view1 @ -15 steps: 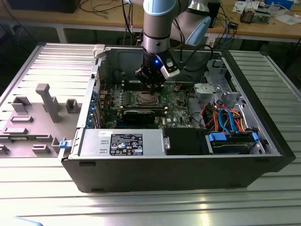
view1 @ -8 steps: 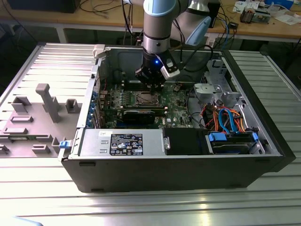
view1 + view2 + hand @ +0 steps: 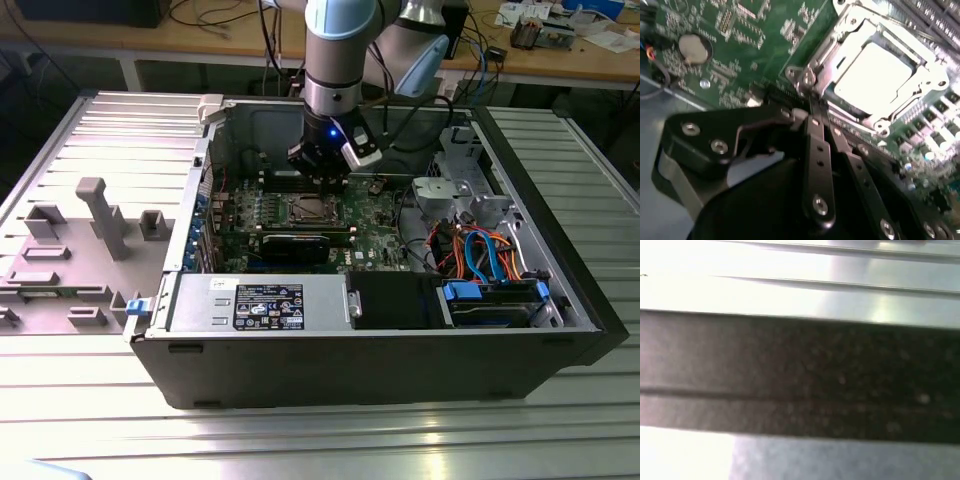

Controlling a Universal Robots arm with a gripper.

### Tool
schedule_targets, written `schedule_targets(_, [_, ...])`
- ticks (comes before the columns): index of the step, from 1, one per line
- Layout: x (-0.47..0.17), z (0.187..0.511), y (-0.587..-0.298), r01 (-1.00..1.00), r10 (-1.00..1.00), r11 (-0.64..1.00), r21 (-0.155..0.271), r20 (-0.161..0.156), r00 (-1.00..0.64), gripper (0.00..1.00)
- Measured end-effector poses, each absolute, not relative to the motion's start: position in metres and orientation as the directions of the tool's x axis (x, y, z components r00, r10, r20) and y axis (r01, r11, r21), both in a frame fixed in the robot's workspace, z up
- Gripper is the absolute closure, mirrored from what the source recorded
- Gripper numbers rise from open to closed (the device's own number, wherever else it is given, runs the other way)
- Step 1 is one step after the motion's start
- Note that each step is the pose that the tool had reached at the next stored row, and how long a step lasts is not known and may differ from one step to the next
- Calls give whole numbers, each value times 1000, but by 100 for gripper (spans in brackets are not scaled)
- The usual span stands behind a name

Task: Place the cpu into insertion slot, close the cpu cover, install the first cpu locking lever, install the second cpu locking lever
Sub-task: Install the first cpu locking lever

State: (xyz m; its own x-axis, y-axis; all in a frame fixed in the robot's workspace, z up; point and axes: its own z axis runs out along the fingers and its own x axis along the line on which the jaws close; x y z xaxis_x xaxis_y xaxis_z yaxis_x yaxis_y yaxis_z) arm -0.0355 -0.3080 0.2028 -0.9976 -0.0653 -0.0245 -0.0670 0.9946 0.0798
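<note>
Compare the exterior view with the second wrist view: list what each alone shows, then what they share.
Exterior view alone: the open computer case on a ribbed metal table, the robot arm reaching into it, the power-supply box and blue-orange cables.

Second wrist view alone: a round coin battery on the board.

Both: the gripper beside the socket, the cpu seated with the cpu cover lying over it, and the green motherboard.

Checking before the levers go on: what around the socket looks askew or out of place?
Nothing stands out. The dull silver square cpu lies flat in the socket, framed squarely by the thin silver metal cpu cover. The black gripper sits beside the cover's corner.
</note>
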Motion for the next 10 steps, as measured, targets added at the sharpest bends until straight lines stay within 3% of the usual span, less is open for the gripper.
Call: schedule_targets(10, [-36,205,-310,-67,-66,996,63,-23,-998,89])
